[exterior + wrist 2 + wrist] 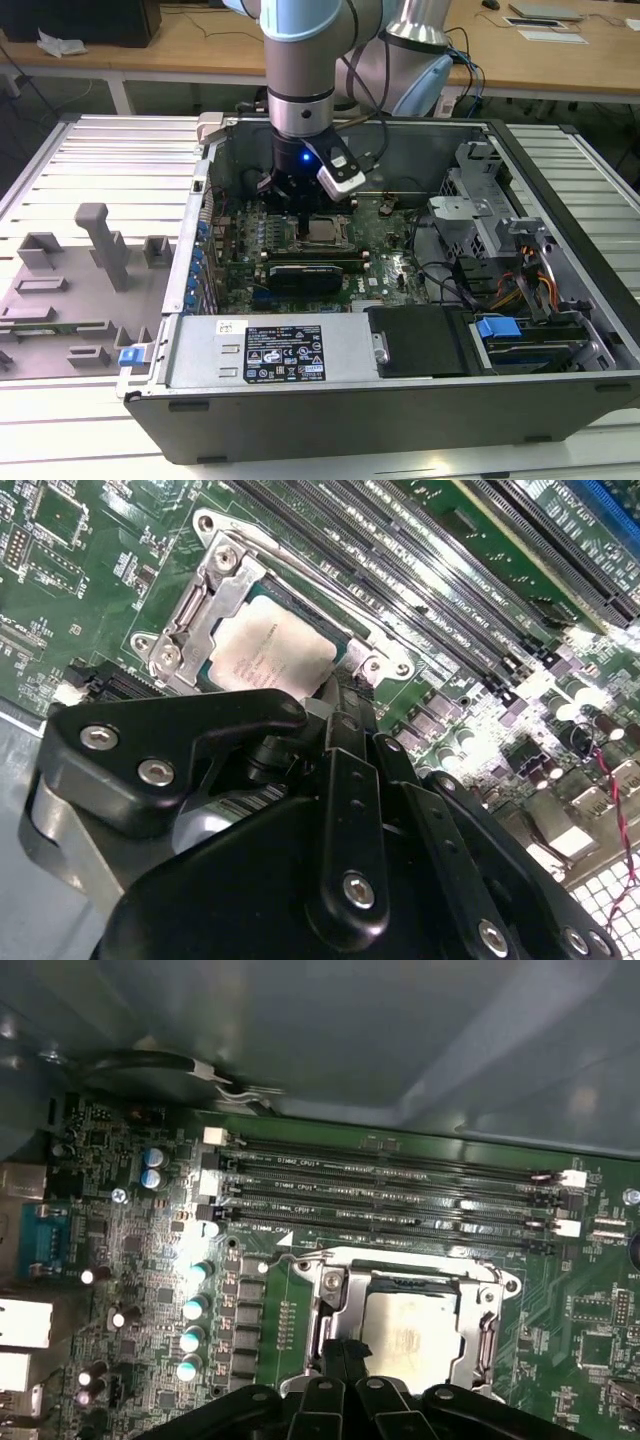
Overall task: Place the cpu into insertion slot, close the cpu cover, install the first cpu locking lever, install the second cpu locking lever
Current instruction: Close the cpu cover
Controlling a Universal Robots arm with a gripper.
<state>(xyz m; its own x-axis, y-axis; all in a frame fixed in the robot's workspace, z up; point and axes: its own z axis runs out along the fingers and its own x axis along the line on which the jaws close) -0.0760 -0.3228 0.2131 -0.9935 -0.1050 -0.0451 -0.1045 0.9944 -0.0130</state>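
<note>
Right under claw (345, 1355) tips: cpu (408, 1332) seated in slot (400, 1283), cover (205, 600) down over it, pinning chip. Your claw's pinched together, empty far as I see, nosing cover edge.

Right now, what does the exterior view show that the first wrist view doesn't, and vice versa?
Exterior view adds the arm, the open computer case and grey fixtures at that view's left. First wrist view adds the long memory slots and a row of capacitors. Shared: the cpu on the green motherboard, the gripper at its edge.
</note>
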